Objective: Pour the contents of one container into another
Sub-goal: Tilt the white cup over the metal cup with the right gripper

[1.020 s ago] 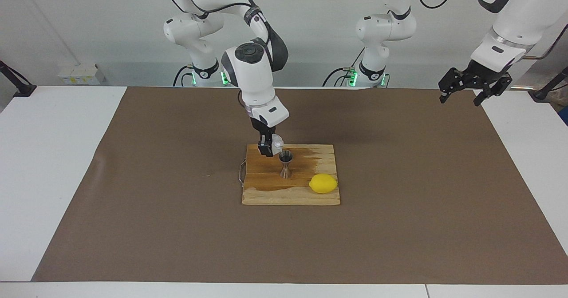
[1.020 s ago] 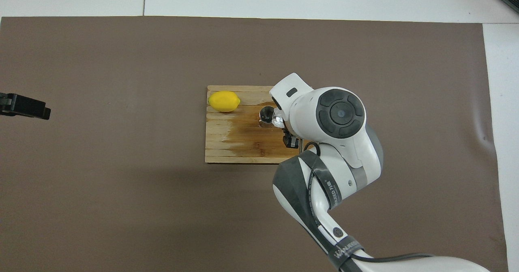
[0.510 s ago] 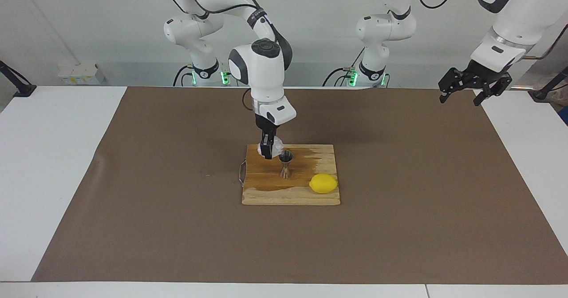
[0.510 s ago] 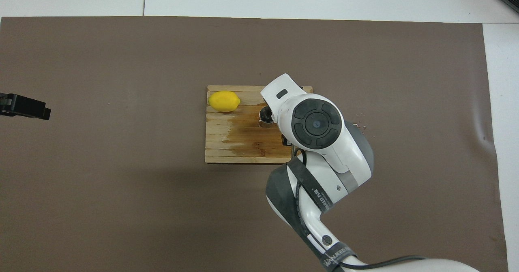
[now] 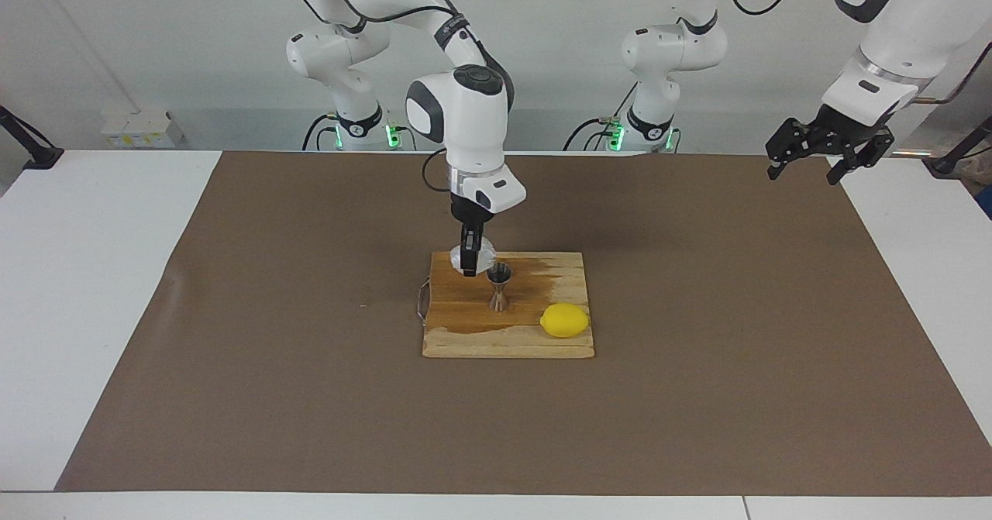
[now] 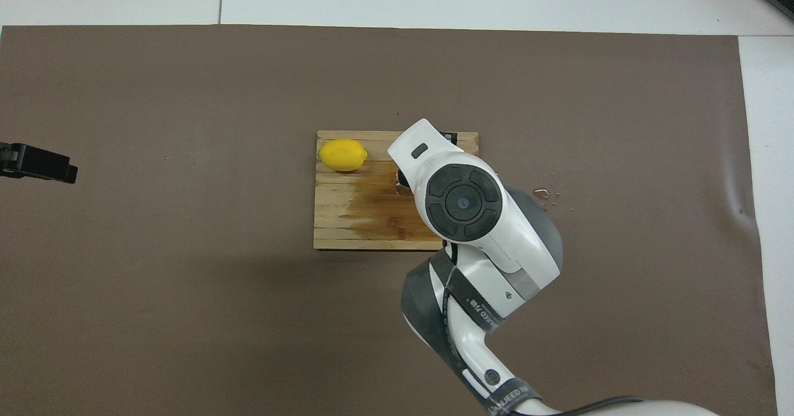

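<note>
Your right gripper point(image 5: 470, 266) hangs low over the pale wooden cutting board point(image 5: 465, 343), jaws pinching the small translucent white plastic cup point(image 5: 482, 255), which sits just beside and slightly above the mouth of the shiny steel hourglass jigger point(image 5: 499, 288). The jigger stands upright on the board's wet, darkened patch. A yellow lemon point(image 5: 565, 321) lies on the board toward the left arm's end. Your left gripper point(image 5: 819, 153) waits raised over the brown mat's point(image 5: 697, 396) edge, jaws spread. Droplets point(image 6: 547, 192) spot the mat on the desk.
</note>
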Available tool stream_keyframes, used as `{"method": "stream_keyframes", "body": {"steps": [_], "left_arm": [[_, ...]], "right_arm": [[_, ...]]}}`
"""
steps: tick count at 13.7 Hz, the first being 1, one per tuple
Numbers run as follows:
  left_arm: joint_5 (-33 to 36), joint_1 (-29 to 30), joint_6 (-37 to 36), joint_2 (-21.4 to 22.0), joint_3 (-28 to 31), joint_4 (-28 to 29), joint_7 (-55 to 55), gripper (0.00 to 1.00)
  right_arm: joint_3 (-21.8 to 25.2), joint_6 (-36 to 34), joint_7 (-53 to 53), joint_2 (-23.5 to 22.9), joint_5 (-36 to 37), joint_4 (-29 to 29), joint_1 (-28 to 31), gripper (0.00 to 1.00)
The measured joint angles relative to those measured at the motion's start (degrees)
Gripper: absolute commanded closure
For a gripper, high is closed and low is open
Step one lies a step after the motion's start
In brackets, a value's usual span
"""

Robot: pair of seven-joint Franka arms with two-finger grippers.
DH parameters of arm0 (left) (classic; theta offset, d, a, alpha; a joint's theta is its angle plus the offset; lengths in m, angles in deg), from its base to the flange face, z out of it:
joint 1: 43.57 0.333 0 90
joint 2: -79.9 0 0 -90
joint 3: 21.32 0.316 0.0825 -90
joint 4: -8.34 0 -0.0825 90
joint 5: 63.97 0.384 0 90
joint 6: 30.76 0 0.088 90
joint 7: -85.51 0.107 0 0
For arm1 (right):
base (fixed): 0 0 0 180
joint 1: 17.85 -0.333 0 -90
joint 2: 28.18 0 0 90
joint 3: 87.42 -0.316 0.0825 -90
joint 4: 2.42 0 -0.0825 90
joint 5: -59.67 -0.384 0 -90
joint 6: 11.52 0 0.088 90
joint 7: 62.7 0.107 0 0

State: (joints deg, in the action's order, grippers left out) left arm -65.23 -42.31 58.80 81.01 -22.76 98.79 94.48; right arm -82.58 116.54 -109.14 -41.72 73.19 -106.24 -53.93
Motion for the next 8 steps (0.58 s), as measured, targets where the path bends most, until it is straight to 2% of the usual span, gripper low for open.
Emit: {"method": "stream_keyframes", "body": {"steps": [8], "left_arm": [[0.00,0.00,-0.03,0.00,0.00,0.00,0.00,0.00]], "right_arm": [[0.02,-0.36,0.00,0.00,1.10,0.00,-0.26,1.00]]}}
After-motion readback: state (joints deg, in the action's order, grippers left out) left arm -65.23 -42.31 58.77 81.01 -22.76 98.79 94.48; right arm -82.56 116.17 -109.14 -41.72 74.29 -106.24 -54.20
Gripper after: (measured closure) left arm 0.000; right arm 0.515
